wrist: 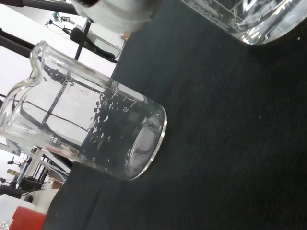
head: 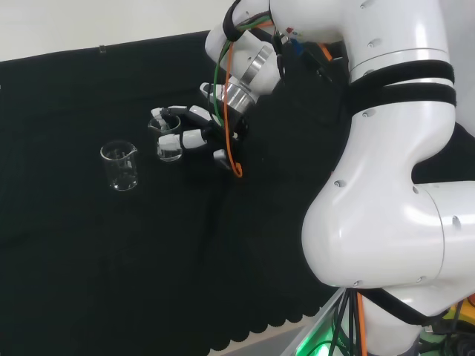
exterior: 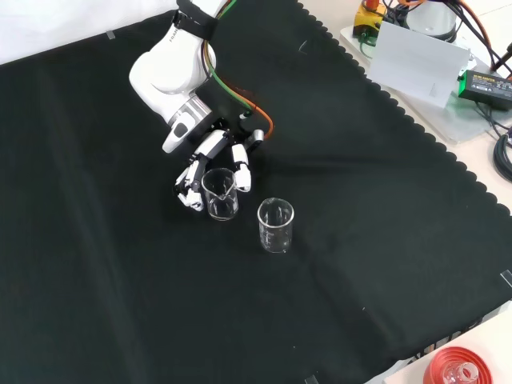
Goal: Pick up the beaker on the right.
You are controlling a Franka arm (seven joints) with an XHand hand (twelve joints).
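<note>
Two clear glass beakers on the black cloth (head: 89, 259). Head view: target beaker (head: 169, 142) sits left of frame centre, upright, spout toward upper left; second beaker (head: 120, 165) stands just to its left and slightly lower in frame, apart from it, also upright. The hand (head: 194, 133) is right against the target beaker from its right side, fingers curled partway round the glass, one fingertip showing over the far rim; thumb side below, near the orange cable. Front view: hand (exterior: 210, 164) comes down from the white wrist link in the upper left of frame, fingers (exterior: 240, 172) spread either side of the target beaker (exterior: 220, 194), one at its left wall and one on its upper right, so the beaker stands between them. Looks like base on the cloth (exterior: 120, 304); whether the fingers actually clamp it, can't tell for sure. Second beaker (exterior: 276, 225) is lower right of it, near but not touching, untouched. Wrist view: one beaker (wrist: 88, 132) large at left centre, graduations and spout visible, base on the cloth (wrist: 230, 143); edge of another glass piece (wrist: 249, 19) at the upper right; blurred white part of the hand (wrist: 115, 12) at the top.
</note>
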